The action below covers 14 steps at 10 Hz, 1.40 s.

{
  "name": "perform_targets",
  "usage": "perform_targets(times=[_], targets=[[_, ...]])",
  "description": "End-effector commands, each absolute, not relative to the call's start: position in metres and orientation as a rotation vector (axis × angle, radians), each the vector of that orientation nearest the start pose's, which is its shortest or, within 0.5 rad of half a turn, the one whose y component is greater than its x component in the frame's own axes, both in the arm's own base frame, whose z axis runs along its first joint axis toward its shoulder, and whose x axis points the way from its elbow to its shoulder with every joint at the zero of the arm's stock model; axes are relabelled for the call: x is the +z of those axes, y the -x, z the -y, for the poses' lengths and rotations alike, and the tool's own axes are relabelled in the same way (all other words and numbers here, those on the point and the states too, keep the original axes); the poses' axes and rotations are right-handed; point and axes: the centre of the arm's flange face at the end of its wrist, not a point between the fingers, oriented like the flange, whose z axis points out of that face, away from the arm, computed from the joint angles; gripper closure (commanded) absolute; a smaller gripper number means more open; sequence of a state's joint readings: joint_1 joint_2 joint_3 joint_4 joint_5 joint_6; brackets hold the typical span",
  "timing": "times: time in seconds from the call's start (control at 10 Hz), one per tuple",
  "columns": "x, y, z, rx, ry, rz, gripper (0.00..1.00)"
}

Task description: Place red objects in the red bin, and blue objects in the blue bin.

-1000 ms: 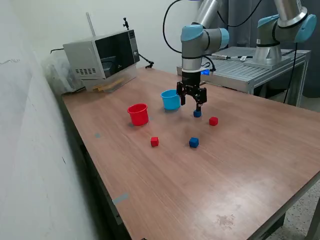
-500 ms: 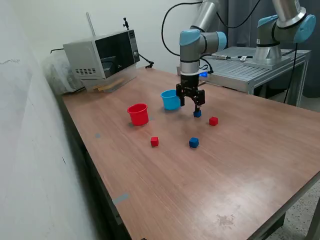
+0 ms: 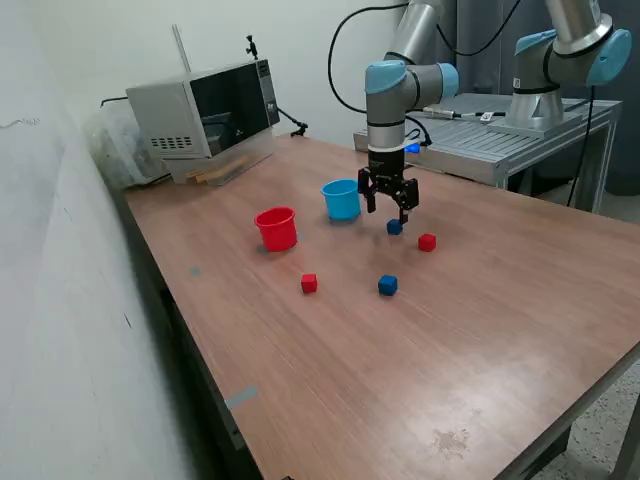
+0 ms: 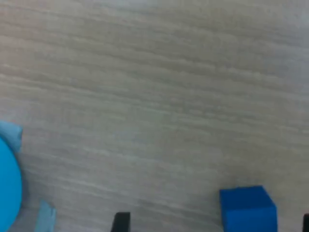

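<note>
A: How is the hand [image 3: 389, 206] set?

B: Spread, holding nothing. It hangs just above a blue cube [image 3: 394, 227] on the desk [image 3: 420, 340]; in the wrist view that cube [image 4: 248, 208] sits between the finger tips, nearer one of them.

A: And the rest?

B: The blue cup [image 3: 341, 199] stands just beside the hand, the red cup [image 3: 277, 228] farther toward the exterior view's left. One red cube [image 3: 427, 242] lies near the hand, another red cube [image 3: 309, 284] and a second blue cube [image 3: 387, 286] lie nearer the camera.

A: Room to move?

B: Bare desk around the cubes; a microwave [image 3: 205, 112] sits well apart at the far corner.
</note>
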State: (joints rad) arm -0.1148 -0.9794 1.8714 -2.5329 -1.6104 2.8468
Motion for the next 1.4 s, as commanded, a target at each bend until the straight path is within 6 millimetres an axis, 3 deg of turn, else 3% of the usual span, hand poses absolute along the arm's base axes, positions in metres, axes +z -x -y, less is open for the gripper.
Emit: perform_targets(times=[0.0,1.0,1.1,1.3], targets=[[0.116,0.588,0.068,0.105,2.441,-1.968,0.0],[0.122,0.593,0.09,0.106,2.513,-1.931,0.0],[0.122,0.594,0.089,0.106,2.514,-1.935,1.0],[0.122,0.594,0.083,0.104,2.503,-1.948,1.0]])
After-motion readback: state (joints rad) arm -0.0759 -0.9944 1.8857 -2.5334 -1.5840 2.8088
